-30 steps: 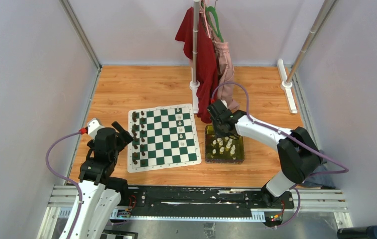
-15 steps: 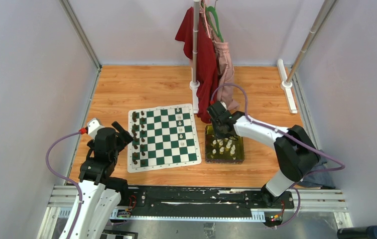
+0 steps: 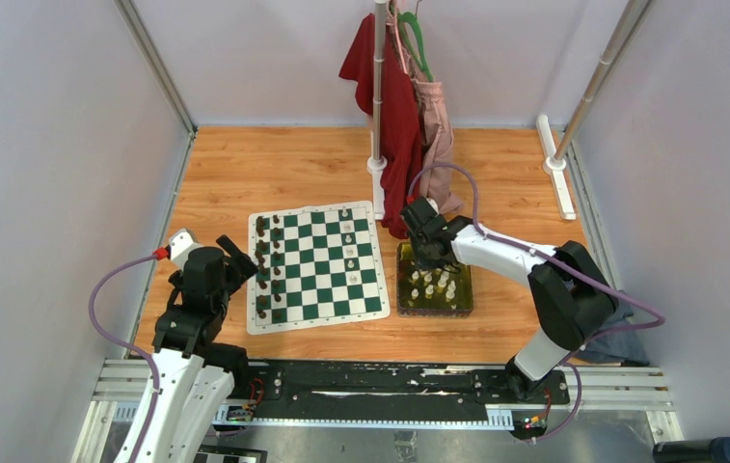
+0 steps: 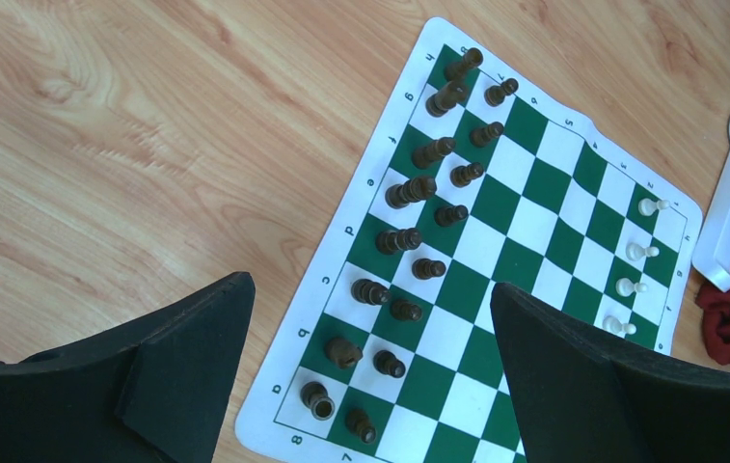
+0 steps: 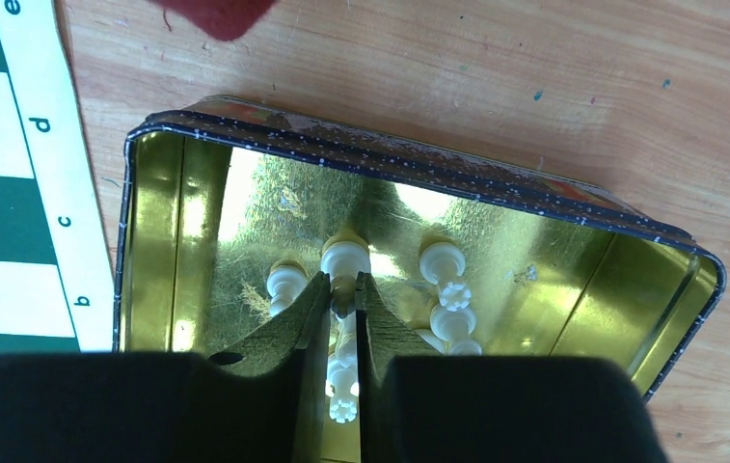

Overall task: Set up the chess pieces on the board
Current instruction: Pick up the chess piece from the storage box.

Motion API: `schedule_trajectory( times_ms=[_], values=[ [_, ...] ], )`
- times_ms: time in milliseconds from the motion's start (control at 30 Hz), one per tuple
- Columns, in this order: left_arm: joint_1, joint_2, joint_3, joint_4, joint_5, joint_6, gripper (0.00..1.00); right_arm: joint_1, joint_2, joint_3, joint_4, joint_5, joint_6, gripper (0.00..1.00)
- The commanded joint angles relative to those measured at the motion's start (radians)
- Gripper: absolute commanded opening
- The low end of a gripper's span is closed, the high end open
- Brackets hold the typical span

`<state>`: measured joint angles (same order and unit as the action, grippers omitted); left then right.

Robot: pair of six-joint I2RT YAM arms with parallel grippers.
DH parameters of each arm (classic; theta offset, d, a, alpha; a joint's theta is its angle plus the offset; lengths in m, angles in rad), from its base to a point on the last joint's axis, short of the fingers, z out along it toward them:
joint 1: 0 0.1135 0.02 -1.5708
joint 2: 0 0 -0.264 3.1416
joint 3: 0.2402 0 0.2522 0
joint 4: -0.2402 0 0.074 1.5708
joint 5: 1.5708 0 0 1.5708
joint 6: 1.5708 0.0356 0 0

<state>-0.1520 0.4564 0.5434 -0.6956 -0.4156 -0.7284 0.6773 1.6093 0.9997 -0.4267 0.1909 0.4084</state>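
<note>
On the wooden table (image 3: 274, 164), a rack pole (image 3: 378, 87) at the far middle carries a red garment (image 3: 394, 106) and a pink garment (image 3: 433, 116), both hanging to the table near the board's far right corner. The board (image 3: 314, 253) lies flat at the centre left, its white border just beside a rectangular tin tray (image 5: 390, 159) that has a dark outer wall and a shiny gold inside. The left gripper (image 4: 370, 289) hangs above the table at the board's left side, jaws spread wide with nothing between them. The right gripper (image 5: 343, 285) reaches down into the tray, its jaws drawn narrow on a cream-white piece (image 5: 344, 258) that stands between the fingertips, with its round base showing just beyond them. Dark brown chessmen (image 4: 409, 191) fill two columns along the board's left edge. Six chess pieces (image 4: 638, 252) already stand on the board, spaced along the column second from its right edge, from the far end past the middle. More of the cream-white chessmen (image 5: 443, 260) sit in the tray close on either side of the right fingers; how many in all cannot be told, since the gripper covers the near part.
</note>
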Motion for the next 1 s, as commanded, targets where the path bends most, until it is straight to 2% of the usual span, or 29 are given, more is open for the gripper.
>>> schedule_trajectory(
  times_ms=[0,267,633,967],
  values=[
    [0.005,0.007,-0.008,0.015,-0.018,0.013,1.00,-0.015,-0.006,-0.001,-0.022,0.027,-0.008,0.05],
    [0.005,-0.001,-0.008,0.015,-0.018,0.012,1.00,-0.013,-0.045,0.035,-0.057,0.060,-0.038,0.00],
    [0.005,-0.005,-0.008,0.015,-0.018,0.010,1.00,-0.005,-0.068,0.069,-0.082,0.075,-0.071,0.00],
    [0.005,-0.011,-0.011,0.013,-0.023,0.006,1.00,0.056,-0.083,0.166,-0.174,0.113,-0.090,0.00]
  ],
)
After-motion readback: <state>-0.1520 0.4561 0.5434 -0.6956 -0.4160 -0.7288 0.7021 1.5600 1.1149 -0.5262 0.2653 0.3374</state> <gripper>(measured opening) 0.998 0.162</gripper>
